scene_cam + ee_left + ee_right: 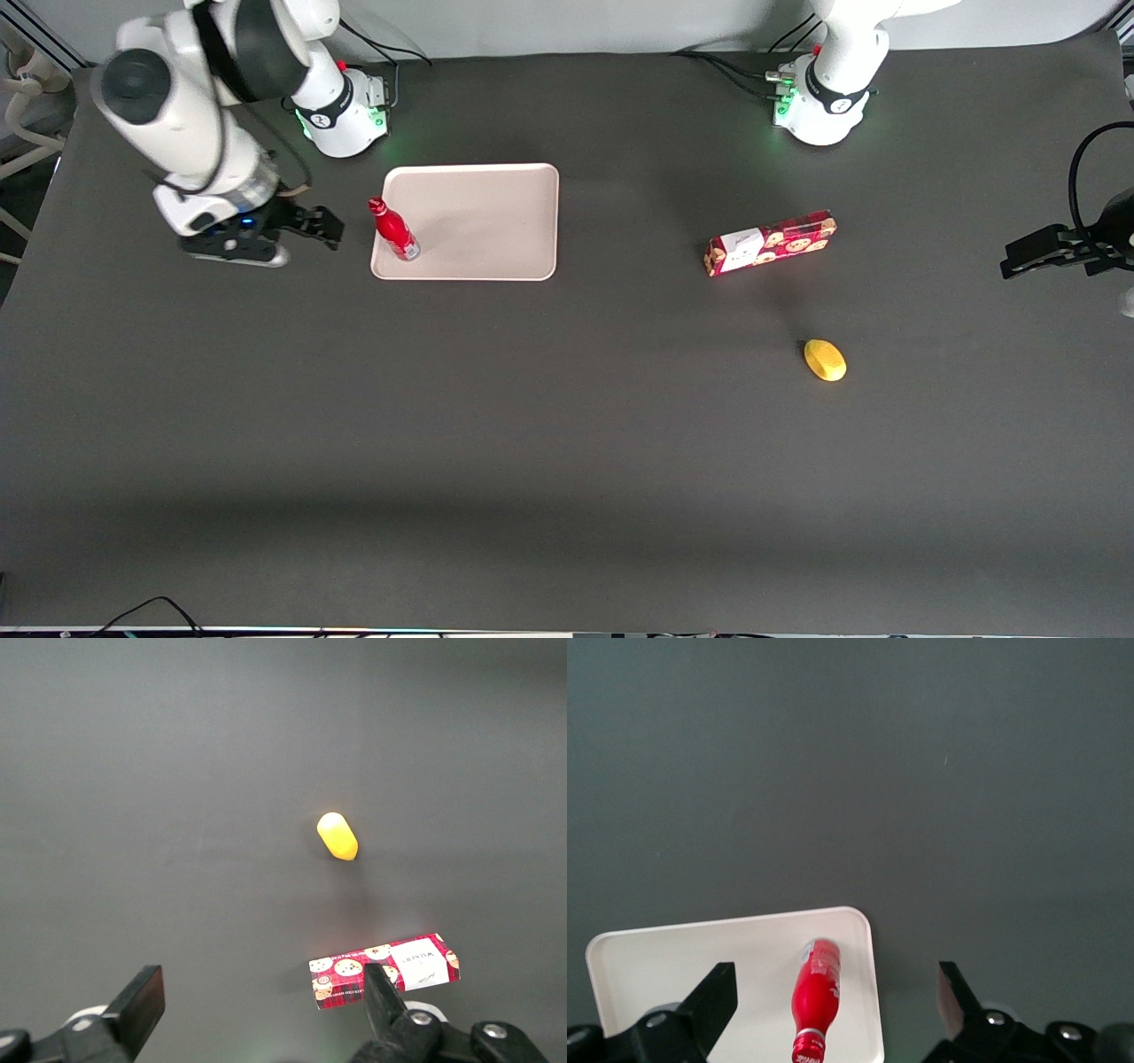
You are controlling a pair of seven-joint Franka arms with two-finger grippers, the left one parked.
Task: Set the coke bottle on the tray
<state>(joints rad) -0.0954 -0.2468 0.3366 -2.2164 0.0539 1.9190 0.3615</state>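
Nearest the camera, a lemon (825, 360) is lying on the tabletop (532, 443). You're seeing the bottle (394, 232) standing on the tray (496, 213), near its edge toward the working arm. Your gripper (306, 226) is hanging released beside the tray, holding nothing; placement looks done.

The red coke bottle (393, 229) stands upright on the beige tray (496, 217), at its working-arm end.
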